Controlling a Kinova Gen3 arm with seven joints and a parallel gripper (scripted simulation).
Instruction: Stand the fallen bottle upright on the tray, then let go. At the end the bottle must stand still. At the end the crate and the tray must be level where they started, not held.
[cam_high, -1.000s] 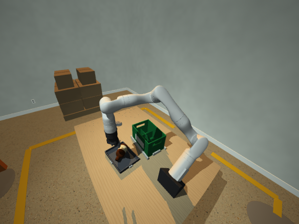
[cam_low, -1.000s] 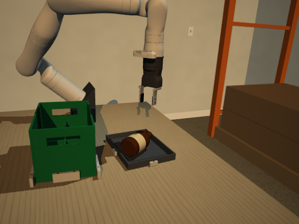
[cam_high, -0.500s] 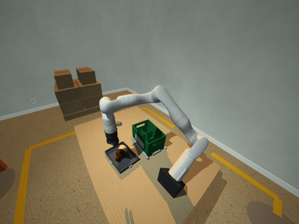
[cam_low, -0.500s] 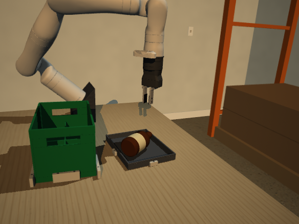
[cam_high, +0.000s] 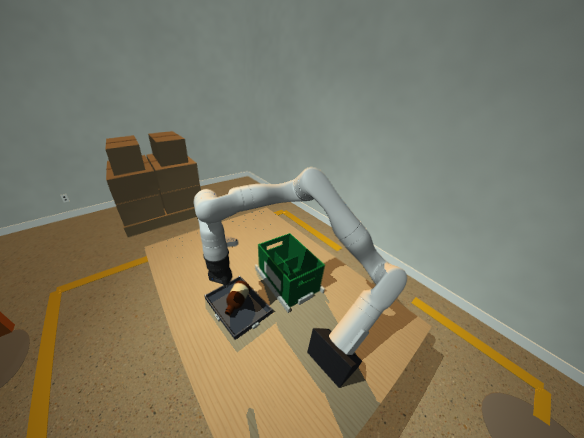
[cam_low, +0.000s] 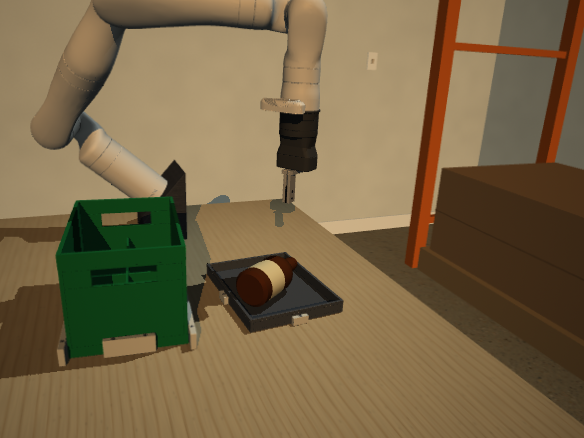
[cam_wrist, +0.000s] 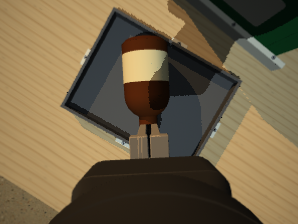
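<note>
A brown bottle (cam_high: 236, 298) (cam_low: 265, 281) (cam_wrist: 146, 75) with a cream label band lies on its side in a shallow dark-gray tray (cam_high: 253, 322) (cam_low: 294, 314) (cam_wrist: 90, 67), its rounded shoulder narrowing to a short neck, near the center of the exterior frame. Above the tray, the two-finger gripper (cam_low: 288, 186) (cam_wrist: 149, 135) of a smooth, pale robot arm (cam_high: 265, 196) (cam_low: 190, 14) points down, its slim fingers pressed together with nothing between them, well apart from the bottle. At left in the exterior frame, a glossy green crate (cam_high: 291, 270) (cam_low: 122, 300) (cam_wrist: 287, 42) with handle slots and inner dividers stands level on the wood-grained tabletop (cam_high: 240, 380) (cam_low: 320, 380) (cam_wrist: 30, 60), pale blocks against its base. Brown boxes (cam_high: 152, 187) (cam_low: 510, 240) are stacked at upper left in the top frame.
</note>
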